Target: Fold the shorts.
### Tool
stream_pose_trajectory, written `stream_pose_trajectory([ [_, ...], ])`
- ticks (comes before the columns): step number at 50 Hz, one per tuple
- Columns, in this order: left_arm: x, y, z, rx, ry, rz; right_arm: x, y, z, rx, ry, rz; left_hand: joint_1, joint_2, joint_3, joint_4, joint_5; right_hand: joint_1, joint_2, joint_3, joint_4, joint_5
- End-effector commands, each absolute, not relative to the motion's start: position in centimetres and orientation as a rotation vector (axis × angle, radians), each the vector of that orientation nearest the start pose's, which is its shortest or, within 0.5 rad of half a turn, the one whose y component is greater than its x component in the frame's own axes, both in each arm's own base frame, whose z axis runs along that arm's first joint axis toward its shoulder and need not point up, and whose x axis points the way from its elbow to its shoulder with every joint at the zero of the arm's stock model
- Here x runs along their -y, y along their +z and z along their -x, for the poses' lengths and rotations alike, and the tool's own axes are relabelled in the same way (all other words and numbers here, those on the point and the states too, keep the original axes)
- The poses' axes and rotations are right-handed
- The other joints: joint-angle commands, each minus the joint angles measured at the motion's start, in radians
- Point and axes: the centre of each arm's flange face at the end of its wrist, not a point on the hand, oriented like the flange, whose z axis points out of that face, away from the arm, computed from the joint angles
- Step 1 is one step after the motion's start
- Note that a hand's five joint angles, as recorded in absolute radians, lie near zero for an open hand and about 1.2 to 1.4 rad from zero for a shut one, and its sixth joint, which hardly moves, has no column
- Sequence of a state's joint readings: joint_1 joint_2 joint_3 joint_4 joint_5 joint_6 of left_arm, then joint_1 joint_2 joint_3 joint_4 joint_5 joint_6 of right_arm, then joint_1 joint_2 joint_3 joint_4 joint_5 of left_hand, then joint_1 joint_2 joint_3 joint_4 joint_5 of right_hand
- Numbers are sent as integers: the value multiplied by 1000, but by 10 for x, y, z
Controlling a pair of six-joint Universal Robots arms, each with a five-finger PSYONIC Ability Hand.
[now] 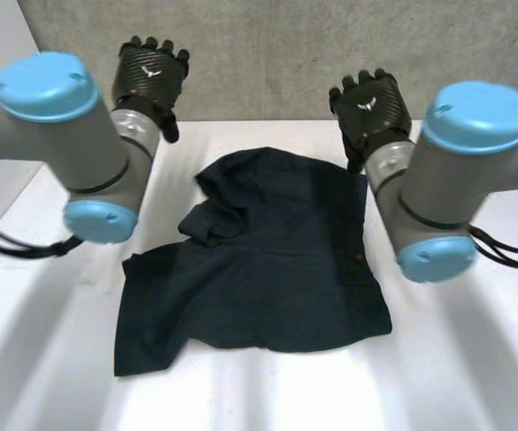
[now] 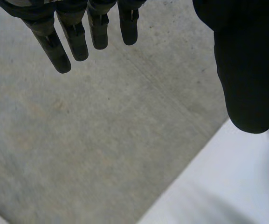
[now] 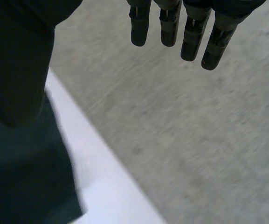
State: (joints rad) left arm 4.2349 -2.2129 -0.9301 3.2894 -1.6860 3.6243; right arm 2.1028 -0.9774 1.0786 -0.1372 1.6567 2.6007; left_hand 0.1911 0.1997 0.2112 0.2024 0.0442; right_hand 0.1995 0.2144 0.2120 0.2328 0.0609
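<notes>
The dark shorts [image 1: 267, 269] lie rumpled mid-tabletop [image 1: 474, 377], probably soft, limp and best pinched at an outer corner, while the left hand [image 1: 151, 76] and right hand [image 1: 371, 108] hover beyond them, fingers straight and empty.

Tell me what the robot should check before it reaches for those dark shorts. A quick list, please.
1. The left hand holds nothing, fingers straight: ok.
2. The right hand holds nothing, fingers straight: ok.
3. The shorts lie wholly on the table: ok.
4. The shorts lie flat and smooth: not ok, the cloth is bunched up on the left arm's side.
5. Which edge is the waistband: cannot tell.
</notes>
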Motion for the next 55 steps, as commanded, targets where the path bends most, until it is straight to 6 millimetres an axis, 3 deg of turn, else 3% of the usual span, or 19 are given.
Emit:
stream_pose_trajectory([
  [1, 273, 265, 281, -2170, -2112, -841, 260, 232, -290, -2229, -1763, 1208, 28, 20, 8, 17, 1, -25, -40, -37, -58, -61],
  [2, 252, 256, 271, -2246, -2050, -863, 254, 228, -285, -2254, -1714, 1200, 49, 40, 29, 37, 21, -25, -40, -37, -58, -61],
  [5, 217, 243, 261, -2337, -1987, -902, 235, 219, -268, -2286, -1611, 1169, 154, 145, 134, 143, 127, -25, -40, -37, -58, -61],
  [6, 195, 234, 256, -2384, -1954, -939, 231, 215, -265, -2286, -1589, 1169, 207, 198, 187, 196, 179, 8, -7, -4, -25, -28],
  [10, 153, 209, 245, -2467, -1865, -1044, 211, 194, -253, -2251, -1529, 1184, 307, 298, 287, 296, 279, 214, 199, 201, 181, 178],
  [14, 135, 182, 235, -2528, -1735, -1104, 198, 171, -244, -2258, -1482, 1187, 310, 301, 290, 299, 282, 308, 293, 296, 275, 272],
  [19, 135, 168, 228, -2570, -1647, -1081, 191, 151, -241, -2249, -1494, 1185, 313, 304, 293, 302, 285, 308, 293, 296, 275, 272],
  [25, 153, 150, 220, -2621, -1532, -1003, 198, 133, -243, -2222, -1569, 1188, 304, 296, 284, 293, 277, 367, 352, 354, 334, 331],
  [30, 162, 143, 222, -2599, -1567, -982, 201, 122, -246, -2218, -1567, 1203, 307, 299, 287, 296, 280, 428, 414, 416, 395, 393],
  [32, 164, 141, 223, -2587, -1591, -977, 202, 117, -247, -2219, -1559, 1223, 307, 299, 287, 296, 280, 607, 592, 594, 574, 571],
  [34, 166, 139, 224, -2586, -1593, -975, 205, 115, -247, -2216, -1571, 1235, 307, 299, 287, 296, 280, 757, 742, 744, 723, 721],
  [36, 167, 136, 224, -2588, -1586, -978, 209, 115, -247, -2205, -1602, 1244, 307, 299, 287, 296, 280, 1149, 1134, 1137, 1116, 1113],
  [37, 168, 136, 225, -2587, -1588, -977, 210, 116, -247, -2198, -1614, 1244, 307, 299, 287, 296, 280, 1196, 1181, 1184, 1163, 1160],
  [46, 173, 128, 227, -2575, -1580, -993, 219, 123, -250, -2176, -1672, 1216, 336, 328, 316, 325, 309, 1197, 1182, 1184, 1163, 1161],
  [55, 186, 127, 229, -2511, -1679, -938, 225, 128, -249, -2212, -1709, 1180, 601, 592, 580, 589, 573, 1197, 1182, 1184, 1163, 1161],
])
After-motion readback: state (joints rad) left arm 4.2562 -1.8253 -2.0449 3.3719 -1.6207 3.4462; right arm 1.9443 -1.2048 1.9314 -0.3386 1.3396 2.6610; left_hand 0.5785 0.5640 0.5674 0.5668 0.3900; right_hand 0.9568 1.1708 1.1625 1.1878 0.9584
